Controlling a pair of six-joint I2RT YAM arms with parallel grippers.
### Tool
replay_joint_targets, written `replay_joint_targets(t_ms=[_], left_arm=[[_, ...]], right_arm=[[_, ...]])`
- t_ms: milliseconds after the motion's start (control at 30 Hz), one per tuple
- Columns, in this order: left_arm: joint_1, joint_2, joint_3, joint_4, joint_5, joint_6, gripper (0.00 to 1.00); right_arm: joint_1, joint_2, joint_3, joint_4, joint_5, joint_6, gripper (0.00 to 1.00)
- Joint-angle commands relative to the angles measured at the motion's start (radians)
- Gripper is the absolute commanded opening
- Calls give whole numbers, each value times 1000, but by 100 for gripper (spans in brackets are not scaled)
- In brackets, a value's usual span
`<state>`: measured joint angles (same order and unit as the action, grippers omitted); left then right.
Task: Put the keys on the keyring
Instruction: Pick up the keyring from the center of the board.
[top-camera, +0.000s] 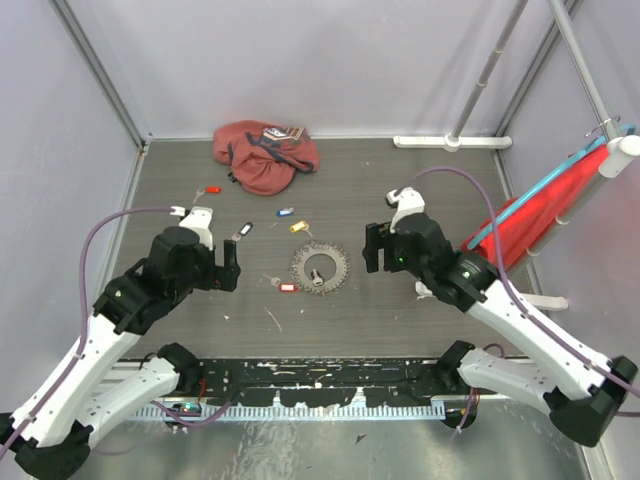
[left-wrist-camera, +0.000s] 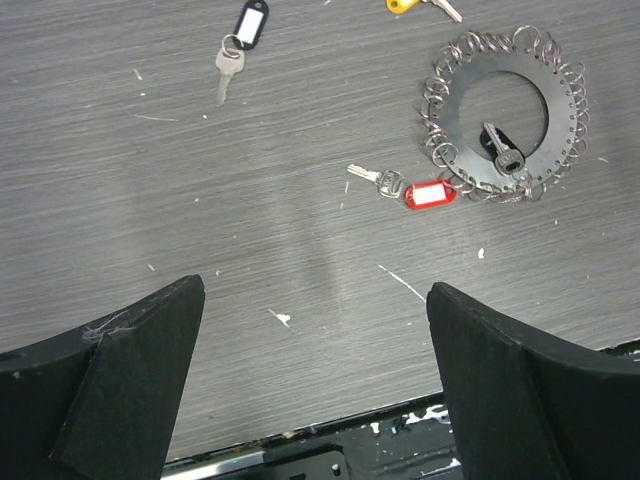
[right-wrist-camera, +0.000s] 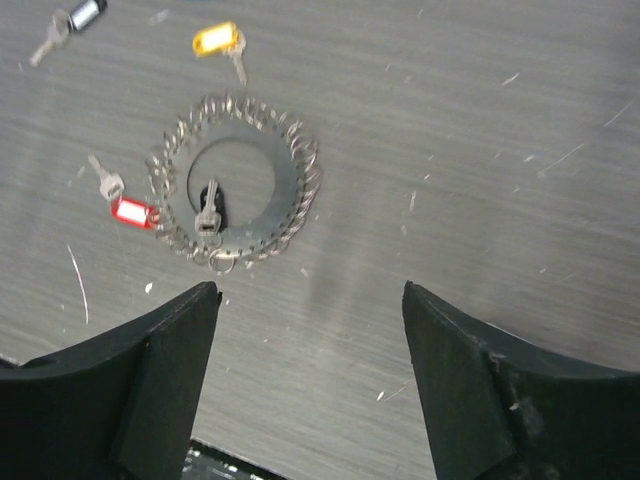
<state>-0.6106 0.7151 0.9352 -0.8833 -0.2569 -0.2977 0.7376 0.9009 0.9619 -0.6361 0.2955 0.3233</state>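
The keyring (top-camera: 319, 268) is a flat dark disc rimmed with small wire rings, lying mid-table; it also shows in the left wrist view (left-wrist-camera: 560, 100) and the right wrist view (right-wrist-camera: 290, 165). A black-headed key (left-wrist-camera: 500, 150) lies in its centre hole. A red-headed key (top-camera: 287, 287) lies at its left rim (left-wrist-camera: 428, 194). Loose keys lie behind it: black (top-camera: 243, 231), blue (top-camera: 285, 212), yellow (top-camera: 298, 227), and a second red one (top-camera: 210, 189). My left gripper (top-camera: 225, 268) (left-wrist-camera: 315, 290) is open and empty, left of the disc. My right gripper (top-camera: 375, 252) (right-wrist-camera: 310, 290) is open and empty, right of it.
A reddish-pink cloth bag (top-camera: 265, 155) lies at the back of the table. A red cloth (top-camera: 540, 215) hangs on a rod at the right. A white pole base (top-camera: 450, 142) stands at the back right. A black rail (top-camera: 320, 380) runs along the near edge.
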Motion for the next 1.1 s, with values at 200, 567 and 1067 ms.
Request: replay_joint_targets(t_ms=[200, 567, 1067], left_arm=[[2, 45, 19, 11, 102, 49, 98], [2, 52, -22, 42, 149, 76, 98], [2, 99, -8, 29, 141, 63, 92]], right_arm=[[-6, 281, 12, 109, -186, 76, 69], [-14, 525, 0, 249, -160, 91, 58], [-47, 636, 27, 278, -203, 25, 52]])
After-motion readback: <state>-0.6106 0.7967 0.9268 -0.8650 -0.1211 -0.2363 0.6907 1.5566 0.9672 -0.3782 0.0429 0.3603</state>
